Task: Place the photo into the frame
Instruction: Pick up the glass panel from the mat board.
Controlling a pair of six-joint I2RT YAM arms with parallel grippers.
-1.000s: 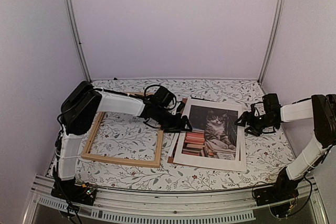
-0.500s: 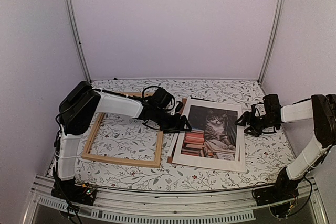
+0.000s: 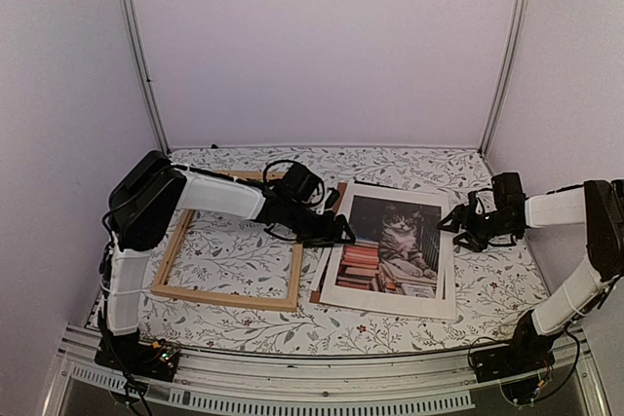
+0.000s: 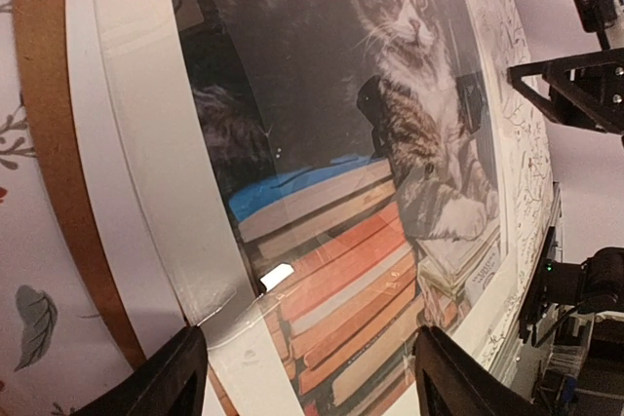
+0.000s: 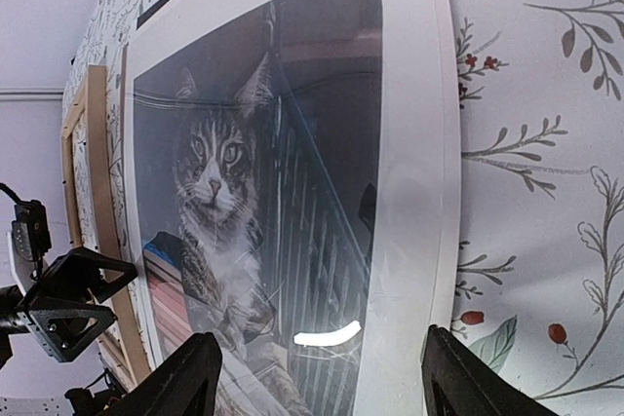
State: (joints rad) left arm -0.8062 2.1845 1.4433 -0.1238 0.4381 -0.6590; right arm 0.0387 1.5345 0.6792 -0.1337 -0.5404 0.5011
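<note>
Frame lies empty on the bench at 9 o'clock. Left gripper, fingers spread, hovers at the 9 o'clock edge of the photo, which lies flat mid-bench just beside the frame. Right gripper, also spread, sits at the 3 o'clock edge and has barely shifted over the last second. Nothing is lifted, so I judge the transfer not yet begun.

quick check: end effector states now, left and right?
Left end effector: open, holding nothing.
Right end effector: open, holding nothing.
</note>
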